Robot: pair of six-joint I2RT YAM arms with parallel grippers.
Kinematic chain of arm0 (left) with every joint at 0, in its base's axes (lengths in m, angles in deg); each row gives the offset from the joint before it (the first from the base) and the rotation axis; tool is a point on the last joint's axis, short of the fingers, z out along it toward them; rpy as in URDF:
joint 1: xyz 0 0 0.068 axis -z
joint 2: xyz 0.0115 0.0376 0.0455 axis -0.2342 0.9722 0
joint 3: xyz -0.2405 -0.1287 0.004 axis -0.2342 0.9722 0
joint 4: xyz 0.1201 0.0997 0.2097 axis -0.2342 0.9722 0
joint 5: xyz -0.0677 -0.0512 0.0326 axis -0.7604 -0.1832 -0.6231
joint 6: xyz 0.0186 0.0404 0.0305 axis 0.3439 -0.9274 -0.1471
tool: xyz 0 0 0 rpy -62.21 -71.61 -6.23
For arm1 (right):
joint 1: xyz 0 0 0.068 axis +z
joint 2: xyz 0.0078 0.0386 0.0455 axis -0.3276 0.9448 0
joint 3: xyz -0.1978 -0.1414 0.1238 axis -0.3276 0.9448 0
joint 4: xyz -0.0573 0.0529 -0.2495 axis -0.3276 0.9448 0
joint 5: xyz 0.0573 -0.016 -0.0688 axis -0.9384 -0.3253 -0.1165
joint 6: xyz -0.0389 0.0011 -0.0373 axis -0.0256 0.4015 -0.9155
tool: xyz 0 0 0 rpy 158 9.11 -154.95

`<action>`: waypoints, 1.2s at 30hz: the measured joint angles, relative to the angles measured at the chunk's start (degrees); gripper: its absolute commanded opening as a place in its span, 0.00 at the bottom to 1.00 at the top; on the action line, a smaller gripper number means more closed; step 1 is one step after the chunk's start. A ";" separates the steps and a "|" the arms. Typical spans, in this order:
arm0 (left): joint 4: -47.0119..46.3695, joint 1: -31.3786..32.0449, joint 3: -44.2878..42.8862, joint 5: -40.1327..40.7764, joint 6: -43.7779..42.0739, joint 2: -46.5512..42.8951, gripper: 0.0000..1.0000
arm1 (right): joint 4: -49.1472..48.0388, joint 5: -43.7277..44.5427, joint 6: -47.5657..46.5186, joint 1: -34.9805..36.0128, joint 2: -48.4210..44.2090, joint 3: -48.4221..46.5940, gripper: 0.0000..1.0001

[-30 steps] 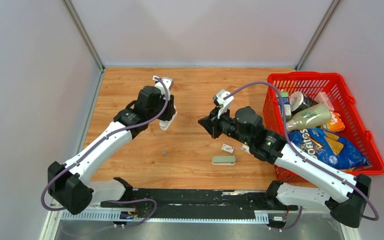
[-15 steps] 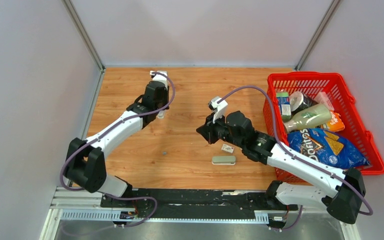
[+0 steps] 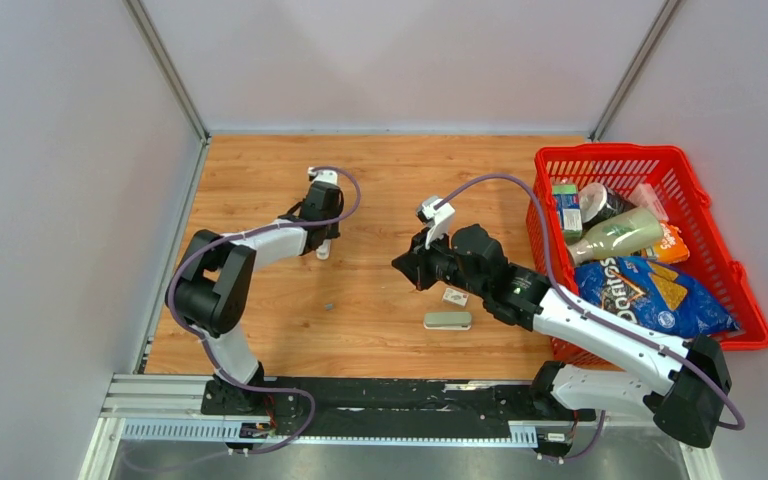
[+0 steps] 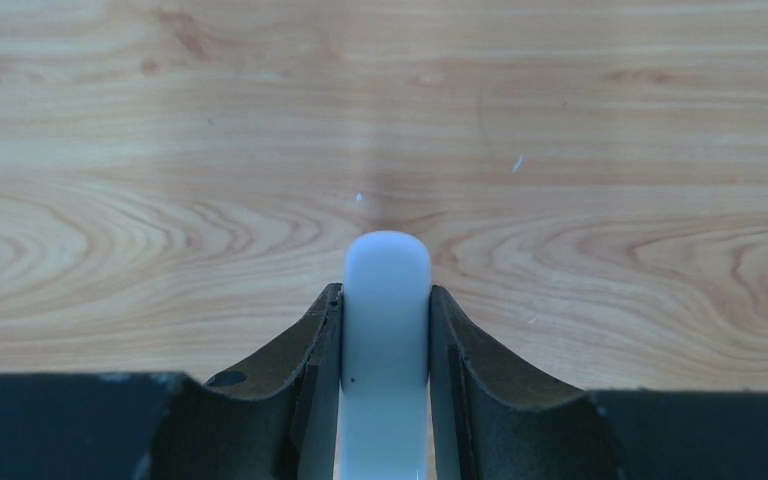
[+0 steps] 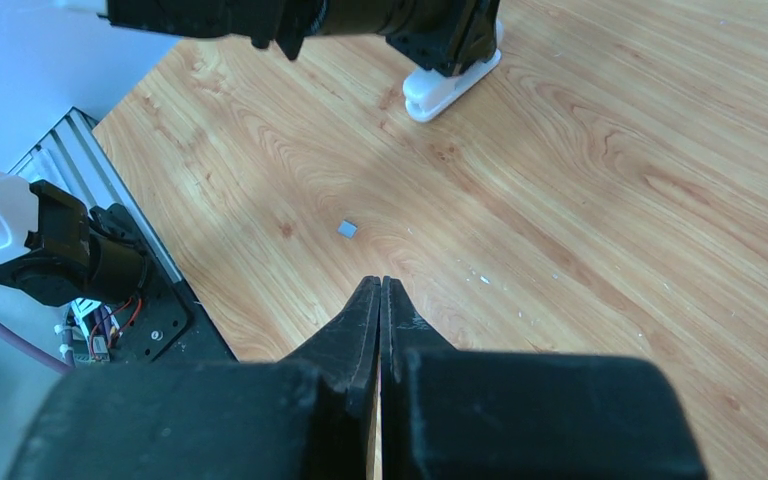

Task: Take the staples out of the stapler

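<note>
A single tiny dark-grey staple [image 3: 329, 306] lies loose on the wooden table [image 3: 390, 180], left of centre. At its 12 o'clock, the left gripper [image 4: 385, 300] clamps a white bar [image 4: 386, 260], whose rounded end pokes out past the fingers just above the wood. At the staple's 2 o'clock, the right gripper [image 5: 381, 285] is clenched on nothing, fingers pressed together. A grey-green bar [image 3: 447, 320] lies at the staple's 3 o'clock, with a small white packet [image 3: 454, 296] just beyond it. A red basket [image 3: 610, 150] of groceries sits at the table's 3 o'clock edge.
</note>
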 measured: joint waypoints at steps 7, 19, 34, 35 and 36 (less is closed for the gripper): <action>-7.82 -0.81 6.38 -1.18 4.00 0.70 0.00 | -0.02 -0.70 0.48 0.00 0.17 0.02 0.00; -6.60 -1.55 5.77 -3.30 4.81 0.15 0.00 | 0.09 -1.31 1.16 0.00 1.44 0.02 0.00; 0.26 -4.57 -3.13 -5.84 3.06 2.89 0.00 | 0.37 -0.61 1.20 0.00 1.95 0.02 0.00; 0.22 -4.72 -3.65 -5.86 2.82 3.23 0.00 | 0.42 -0.55 1.18 0.00 1.95 0.02 0.00; 0.07 -4.85 -4.02 -5.81 2.62 3.63 0.00 | 0.48 -0.44 1.18 0.00 1.95 0.02 0.00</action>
